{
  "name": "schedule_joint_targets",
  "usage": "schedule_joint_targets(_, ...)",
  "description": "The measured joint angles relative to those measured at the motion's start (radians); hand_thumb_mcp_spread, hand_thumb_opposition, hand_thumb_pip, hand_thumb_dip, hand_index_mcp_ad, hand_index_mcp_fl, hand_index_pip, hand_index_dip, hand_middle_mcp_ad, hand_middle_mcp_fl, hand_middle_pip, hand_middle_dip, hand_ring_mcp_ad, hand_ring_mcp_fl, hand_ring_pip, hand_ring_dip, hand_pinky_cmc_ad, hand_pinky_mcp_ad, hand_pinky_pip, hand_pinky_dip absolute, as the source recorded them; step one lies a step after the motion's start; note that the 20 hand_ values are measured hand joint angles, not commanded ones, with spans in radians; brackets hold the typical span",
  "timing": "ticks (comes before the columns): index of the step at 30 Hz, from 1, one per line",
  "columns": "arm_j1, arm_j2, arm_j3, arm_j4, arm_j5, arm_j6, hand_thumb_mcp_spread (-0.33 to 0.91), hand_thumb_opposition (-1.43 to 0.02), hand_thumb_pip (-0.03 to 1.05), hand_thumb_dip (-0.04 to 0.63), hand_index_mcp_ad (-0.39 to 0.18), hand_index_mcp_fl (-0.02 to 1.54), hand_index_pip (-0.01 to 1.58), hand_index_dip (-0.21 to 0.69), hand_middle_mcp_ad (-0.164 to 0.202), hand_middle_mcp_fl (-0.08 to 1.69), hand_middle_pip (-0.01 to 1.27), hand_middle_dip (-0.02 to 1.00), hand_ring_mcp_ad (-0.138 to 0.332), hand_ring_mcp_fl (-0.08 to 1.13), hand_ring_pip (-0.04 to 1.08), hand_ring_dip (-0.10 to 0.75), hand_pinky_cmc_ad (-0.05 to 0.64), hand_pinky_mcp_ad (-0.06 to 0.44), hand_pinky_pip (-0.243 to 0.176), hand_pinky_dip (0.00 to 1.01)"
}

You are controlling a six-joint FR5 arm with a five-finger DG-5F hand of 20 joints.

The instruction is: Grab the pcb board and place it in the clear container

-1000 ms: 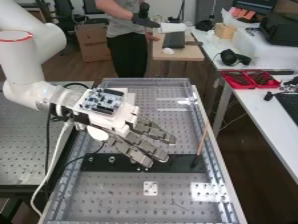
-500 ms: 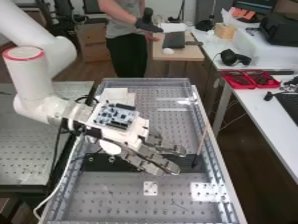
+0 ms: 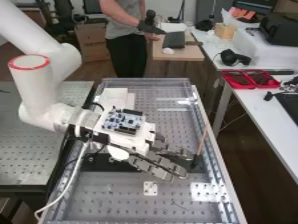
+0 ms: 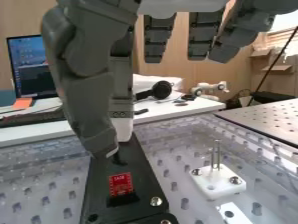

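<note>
PCB board (image 4: 120, 184) on black bar (image 4: 150, 186) — below the robot hand (image 3: 154, 164) — fingers bent, close together

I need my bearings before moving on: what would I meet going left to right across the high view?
Grey perforated metal tabletop, dark grey robotic hand, thin reddish-brown stick, red plastic trays, black keyboard.

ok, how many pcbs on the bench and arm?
2: the red pcb on the black bar, and a blue-and-white one atop the end of the arm. The hand may hide others.
</note>
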Motion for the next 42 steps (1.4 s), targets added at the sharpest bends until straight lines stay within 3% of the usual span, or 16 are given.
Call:
schedule_joint_targets(7, -0.01, -0.015, 0.024, -0.016, -0.041, -0.029, 0.7, -0.85, 0.4, 0.209, -0.188, 0.6, 1.21, 0.283, -0.016, -0.01, 0.14, 0.12, 0.173, 0.01, 0.09, -0.017, 0.284, 0.131, -0.089, 0.19)
schedule_joint_targets(11, -0.011, -0.014, 0.029, -0.021, -0.051, -0.037, 0.68, -0.86, 0.35, 0.209, -0.202, 0.49, 1.1, 0.269, -0.016, -0.01, 0.14, 0.12, 0.168, 0.03, 0.08, -0.017, 0.284, 0.131, -0.089, 0.19)
schedule_joint_targets(18, -0.011, -0.02, 0.037, -0.04, -0.063, -0.051, 0.64, -0.86, 0.35, 0.209, -0.206, 0.47, 1.04, 0.246, -0.021, -0.01, 0.14, 0.12, 0.168, 0.03, 0.08, -0.017, 0.284, 0.131, -0.089, 0.19)
schedule_joint_targets(42, -0.03, -0.063, 0.065, -0.05, -0.101, -0.055, 0.68, -0.86, 0.37, 0.211, -0.223, 0.56, 1.14, 0.244, -0.031, 0.04, 0.14, 0.12, 0.157, 0.03, 0.09, -0.017, 0.295, 0.133, -0.089, 0.19)
